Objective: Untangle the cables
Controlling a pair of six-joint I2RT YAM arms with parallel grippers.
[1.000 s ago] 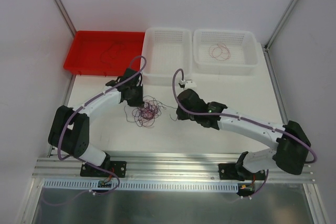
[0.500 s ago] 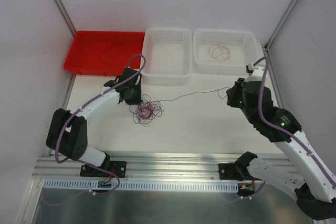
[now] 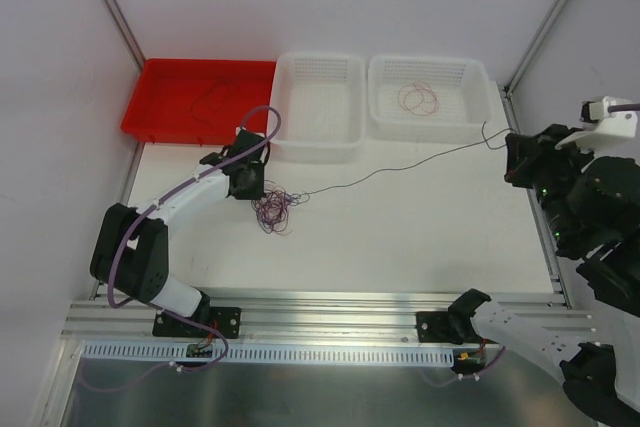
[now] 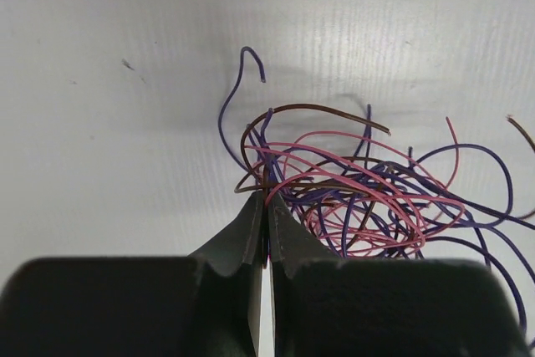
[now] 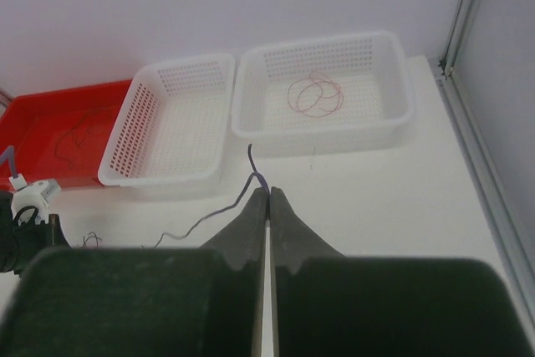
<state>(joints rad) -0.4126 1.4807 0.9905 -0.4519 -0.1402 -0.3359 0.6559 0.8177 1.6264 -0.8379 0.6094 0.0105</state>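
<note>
Left gripper [image 4: 266,196] pinches the single tangle [image 3: 272,209], right gripper [image 5: 267,193] clamps one dark cable [image 3: 400,167] stretched across open table [image 3: 420,237] (two white baskets [image 3: 320,57], one red tray [image 3: 200,64] behind).

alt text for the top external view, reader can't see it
The right gripper holds one dark cable stretched across the white table from a tangle pinned by the left gripper. A red tray and two white baskets sit behind.

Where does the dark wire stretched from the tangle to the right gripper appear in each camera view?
Top external: dark wire crosses mid-table, tangle to right gripper.
Left wrist: cannot be singled out within the tangle.
Right wrist: dark wire trails lower-left from the gripper.
Shared landmark: red-loop basket, top and right wrist views.
</note>
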